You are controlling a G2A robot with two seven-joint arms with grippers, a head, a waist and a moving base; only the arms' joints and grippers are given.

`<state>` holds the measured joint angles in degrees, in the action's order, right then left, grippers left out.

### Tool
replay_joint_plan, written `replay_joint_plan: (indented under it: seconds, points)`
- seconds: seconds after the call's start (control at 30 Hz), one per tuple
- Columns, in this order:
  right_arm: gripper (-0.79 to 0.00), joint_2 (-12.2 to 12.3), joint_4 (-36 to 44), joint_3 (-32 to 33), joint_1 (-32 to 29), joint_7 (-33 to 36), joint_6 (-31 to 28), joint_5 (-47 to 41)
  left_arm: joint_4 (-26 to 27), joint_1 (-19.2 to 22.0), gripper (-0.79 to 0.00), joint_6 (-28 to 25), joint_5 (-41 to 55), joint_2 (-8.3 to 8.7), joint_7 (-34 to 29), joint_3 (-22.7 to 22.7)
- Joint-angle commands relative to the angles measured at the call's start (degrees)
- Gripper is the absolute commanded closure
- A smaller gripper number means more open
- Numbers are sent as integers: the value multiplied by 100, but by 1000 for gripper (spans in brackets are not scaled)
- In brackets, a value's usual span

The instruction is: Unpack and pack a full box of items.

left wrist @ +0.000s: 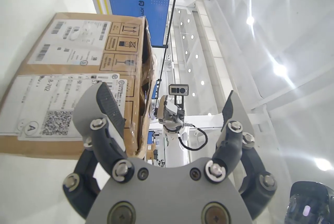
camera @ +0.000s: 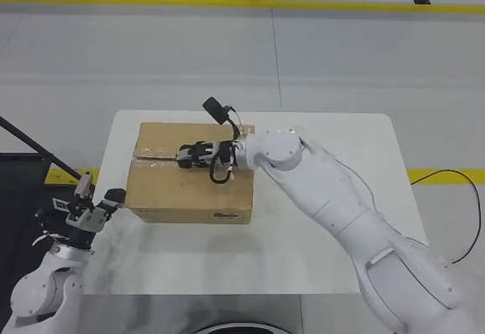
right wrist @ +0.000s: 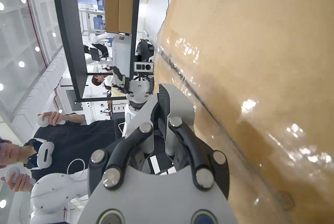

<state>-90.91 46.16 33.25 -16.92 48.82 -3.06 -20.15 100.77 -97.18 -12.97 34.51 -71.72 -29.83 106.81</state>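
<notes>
A white table [camera: 325,242] carries one closed cardboard box [camera: 167,196] (taped along its seam).

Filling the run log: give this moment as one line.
box: closed, taped, on table | right gripper: shut, at top seam | left gripper: open, beside box, apart

The box [camera: 167,188] sits on the table [camera: 225,250], left of centre.

Even overhead light is washing the white worktop [camera: 325,192] bright; the box [camera: 192,179] is casting only a faint, soft shadow at its base. In the left wrist view, ceiling lamps [left wrist: 280,70] are flaring into long streaks. In the right wrist view, clear tape [right wrist: 248,105] is glinting, and straight lines are bending near the edges.
</notes>
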Motion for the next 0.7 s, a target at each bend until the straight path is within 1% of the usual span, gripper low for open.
replay_joint_plan:
  seconds: [0.0,0.17,0.33,0.4,0.5,0.67]
  points:
    - [0,-137,-253,-82,75,-46,-71,-107,17,-22,-785,6,50,-4,-14,-30]
    - [0,-494,-783,-279,242,-271,-280,-235,-39,-50,-785,-7,100,-8,-58,-76]
    - [0,-779,-1265,-416,430,-213,-321,-226,-46,-75,-785,-18,161,-6,-111,-59]
    - [-12,-856,-1438,-443,513,-110,-293,-186,-46,-88,-785,-26,202,-5,-122,-42]
    - [0,-932,-1653,-444,634,-29,-292,-100,-62,-92,-785,-18,267,-4,-141,-21]
    - [0,-967,-1871,-384,766,245,-288,20,-91,-72,-785,0,312,2,-174,13]
